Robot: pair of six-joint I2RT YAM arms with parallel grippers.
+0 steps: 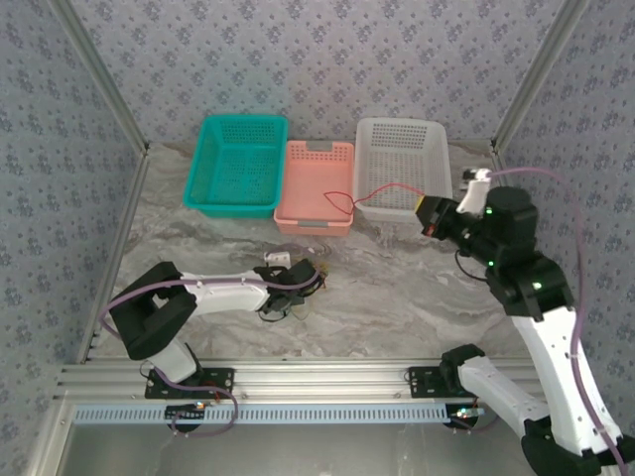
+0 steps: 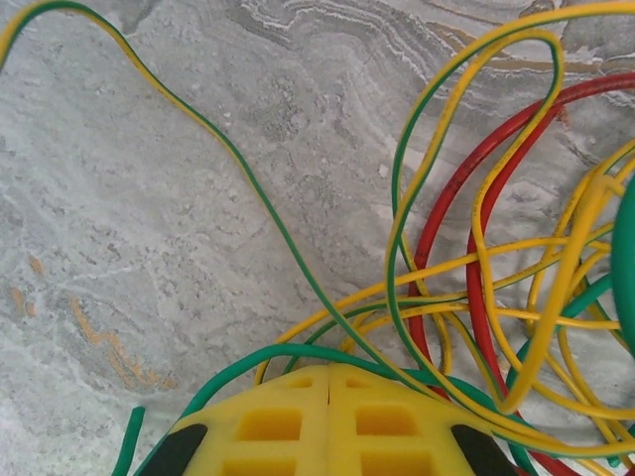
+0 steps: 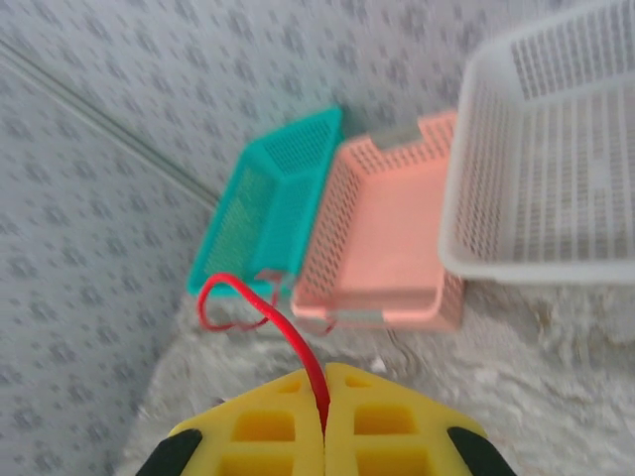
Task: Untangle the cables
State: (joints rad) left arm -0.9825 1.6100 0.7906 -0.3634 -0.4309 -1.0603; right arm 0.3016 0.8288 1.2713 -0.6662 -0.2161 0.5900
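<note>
The cables lie in a tangle [image 1: 296, 294] on the marble table in front of the left arm. My left gripper [image 1: 317, 281] sits low at the tangle's left edge. In the left wrist view its yellow fingers [image 2: 329, 369] meet with no wire in the seam. A thick green cable [image 2: 298, 350] curves round their tips, and red [image 2: 476, 198], yellow [image 2: 556, 278] and green-yellow striped [image 2: 228, 149] cables loop beyond. My right gripper [image 1: 427, 214] hangs above the table in front of the white basket, shut on a red cable [image 3: 288, 332] that runs left [image 1: 382, 188] over the pink basket.
Three baskets stand in a row at the back wall: teal [image 1: 236, 164], pink [image 1: 316, 188] and white [image 1: 402, 164]. They also appear ahead of the right gripper, teal [image 3: 268, 208], pink [image 3: 387, 228], white [image 3: 556, 149]. Patterned walls close in the table on three sides.
</note>
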